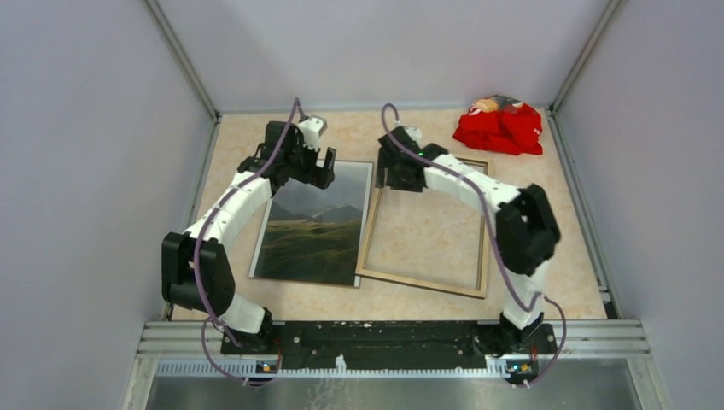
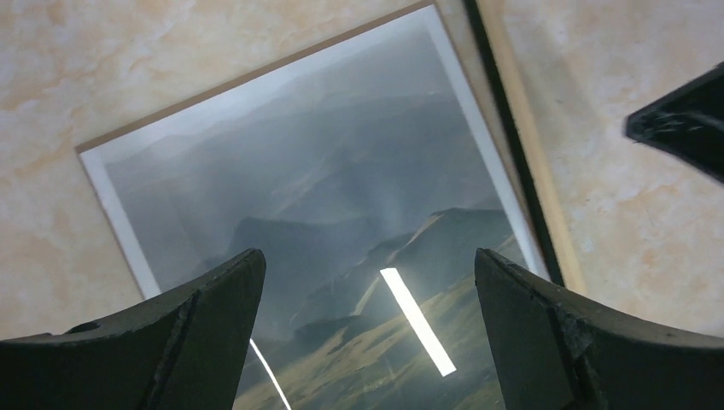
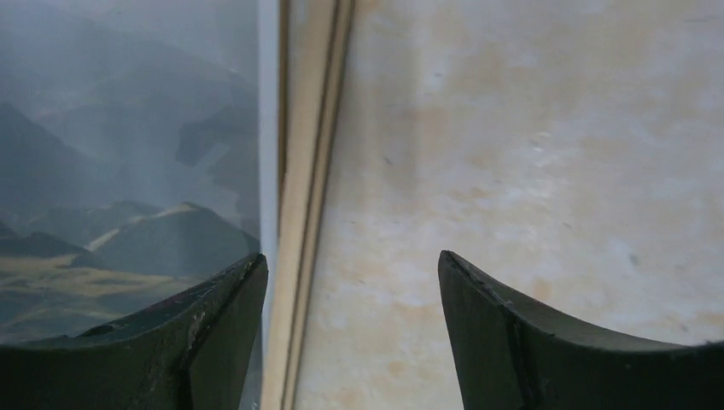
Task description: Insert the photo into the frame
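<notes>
Logged left claw [image 2: 367,265] spread empty above white-bordered misty-mountain print [image 1: 312,231]; right claw [image 3: 350,260] likewise spread, straddling print-side rail of thin tan wooden frame [image 1: 420,283].

The photo [image 1: 312,231] is lying face up just left of the frame [image 1: 418,283] on the table [image 1: 563,256], the left gripper [image 1: 320,171] hovering over its far edge, the right gripper [image 1: 397,175] over the frame's far-left corner, a red bundle [image 1: 499,126] sitting beyond.
</notes>
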Controlling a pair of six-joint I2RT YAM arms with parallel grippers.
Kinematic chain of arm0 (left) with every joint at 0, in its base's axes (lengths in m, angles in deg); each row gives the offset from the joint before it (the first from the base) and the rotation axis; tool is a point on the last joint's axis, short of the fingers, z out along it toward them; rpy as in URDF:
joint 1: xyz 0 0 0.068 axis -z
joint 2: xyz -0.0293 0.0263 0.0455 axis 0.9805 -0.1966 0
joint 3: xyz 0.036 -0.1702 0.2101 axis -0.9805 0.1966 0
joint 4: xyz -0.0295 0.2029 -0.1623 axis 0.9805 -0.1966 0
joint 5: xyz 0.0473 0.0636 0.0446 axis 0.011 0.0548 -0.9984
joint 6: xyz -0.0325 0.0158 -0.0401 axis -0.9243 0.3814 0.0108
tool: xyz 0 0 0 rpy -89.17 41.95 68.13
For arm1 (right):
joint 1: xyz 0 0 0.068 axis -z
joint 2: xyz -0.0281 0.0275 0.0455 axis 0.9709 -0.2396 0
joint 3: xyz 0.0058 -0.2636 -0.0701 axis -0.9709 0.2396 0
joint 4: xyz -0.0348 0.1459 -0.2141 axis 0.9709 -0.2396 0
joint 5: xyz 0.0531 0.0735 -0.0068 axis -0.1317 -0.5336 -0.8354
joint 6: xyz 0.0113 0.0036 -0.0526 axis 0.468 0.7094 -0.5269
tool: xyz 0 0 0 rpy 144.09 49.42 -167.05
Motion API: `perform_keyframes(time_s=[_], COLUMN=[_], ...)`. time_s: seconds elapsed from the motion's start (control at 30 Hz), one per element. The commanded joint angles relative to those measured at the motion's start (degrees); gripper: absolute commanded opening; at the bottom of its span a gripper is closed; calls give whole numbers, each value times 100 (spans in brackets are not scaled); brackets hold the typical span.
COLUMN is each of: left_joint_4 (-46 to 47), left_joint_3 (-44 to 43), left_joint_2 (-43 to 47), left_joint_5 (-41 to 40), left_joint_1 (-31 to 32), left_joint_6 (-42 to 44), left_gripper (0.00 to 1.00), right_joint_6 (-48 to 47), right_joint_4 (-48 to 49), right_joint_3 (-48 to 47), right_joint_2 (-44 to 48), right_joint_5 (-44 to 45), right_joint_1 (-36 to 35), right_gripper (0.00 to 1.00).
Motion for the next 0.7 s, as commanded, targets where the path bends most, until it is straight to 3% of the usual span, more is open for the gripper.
perform_keyframes(time_s=[0.0,0.23,0.67], left_joint_4=[-301,-481,428], left_joint_3=[107,341,1186], left_joint_2=[-23,-476,-1012], left_joint_5=[-118,-525,-1736], left_joint_1=[-477,-1399,-1503], left_joint_6=[424,1423,2210], left_gripper=[98,98,98], right_joint_6=[139,67,-611], right_joint_4=[-256,-170,134], right_joint_3=[-1225,-1783,-824], right_joint_2=[-1324,-2245,-1765], right_joint_5=[-6,-220,-210], right_joint_1=[-316,-428,-495], right_gripper=[72,67,31])
